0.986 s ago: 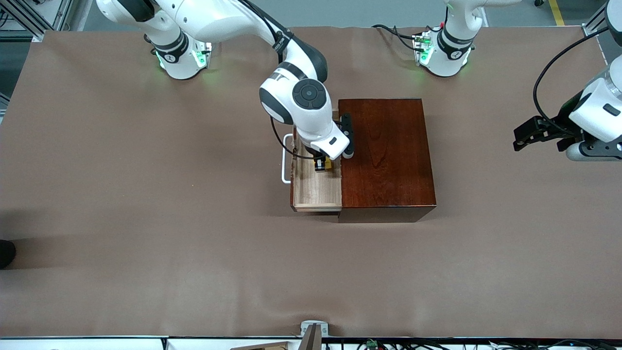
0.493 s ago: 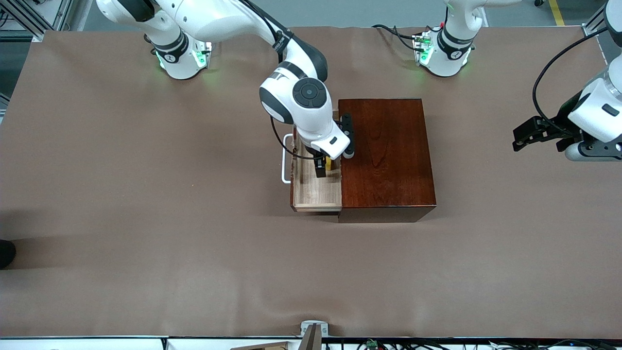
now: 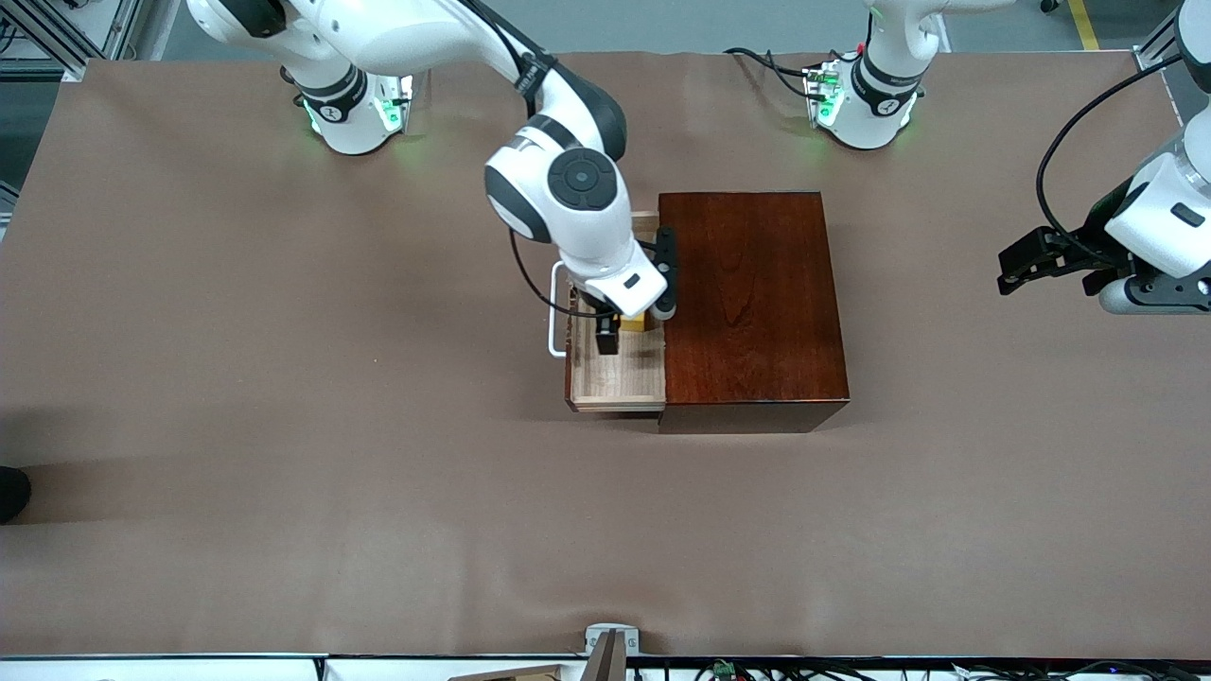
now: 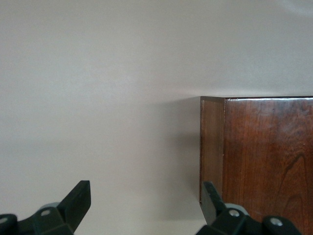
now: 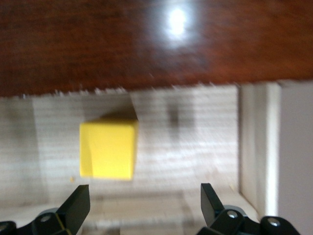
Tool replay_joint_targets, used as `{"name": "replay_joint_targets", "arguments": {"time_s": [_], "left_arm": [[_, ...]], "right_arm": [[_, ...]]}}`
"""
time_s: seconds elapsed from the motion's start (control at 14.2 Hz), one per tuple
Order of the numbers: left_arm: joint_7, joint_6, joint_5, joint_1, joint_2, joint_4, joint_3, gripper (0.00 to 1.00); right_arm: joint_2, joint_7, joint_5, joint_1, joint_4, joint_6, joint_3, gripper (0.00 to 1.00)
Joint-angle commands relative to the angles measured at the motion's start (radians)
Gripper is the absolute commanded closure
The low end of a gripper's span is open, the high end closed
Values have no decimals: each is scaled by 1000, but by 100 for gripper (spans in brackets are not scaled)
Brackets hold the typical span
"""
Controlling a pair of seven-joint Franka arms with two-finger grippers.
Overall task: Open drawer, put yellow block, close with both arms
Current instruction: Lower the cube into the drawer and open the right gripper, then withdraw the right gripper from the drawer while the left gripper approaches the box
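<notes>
Drawer: my drawer [image 3: 617,378] is pulled out of the wooden box [image 3: 752,307], which sits near the middle of the tabletop [image 3: 284,426]. The white handle [image 3: 555,312] points toward my right arm's end.
Yellow block: the yellow block [image 5: 107,149] lies on the drawer floor, close to the edge of the box top. Nothing holds it.
Right hand: my right hand [image 3: 613,333] hangs over the open drawer, just above the block. It is wide open and holds nothing.
Left hand: my left hand [image 4: 146,208] waits over the tabletop edge at my left arm's end. It is wide open and empty too.
What could go wrong: if I push the drawer shut while my right hand is low in it, my fingers could get caught on the box. If I push only one end of the handle, the drawer could go in crooked and jam.
</notes>
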Motion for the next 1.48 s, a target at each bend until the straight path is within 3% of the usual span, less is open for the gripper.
{"name": "replay_joint_targets", "arguments": {"time_s": [0.0, 0.21, 0.42, 0.7, 1.06, 1.27, 1.41], "left_arm": [[19, 11, -26, 5, -7, -11, 1, 0], [19, 11, -29, 5, -5, -9, 1, 0], [19, 9, -27, -9, -8, -6, -9, 0], [22, 9, -20, -12, -5, 21, -70, 0], [44, 17, -11, -34, 21, 53, -194, 0], [111, 26, 102, -99, 59, 67, -275, 0], [110, 33, 127, -153, 73, 69, -288, 0]], "right_arm": [[-71, 117, -1, -33, -17, -92, 12, 0], [-129, 140, 12, -112, -18, -142, 13, 0], [-197, 169, 133, -238, -20, -226, 12, 0], [-275, 171, 138, -375, -21, -335, 12, 0], [-317, 171, 138, -502, -29, -392, 10, 0], [-318, 173, 138, -588, -29, -412, 10, 0], [-318, 174, 138, -626, -32, -425, 10, 0]]}}
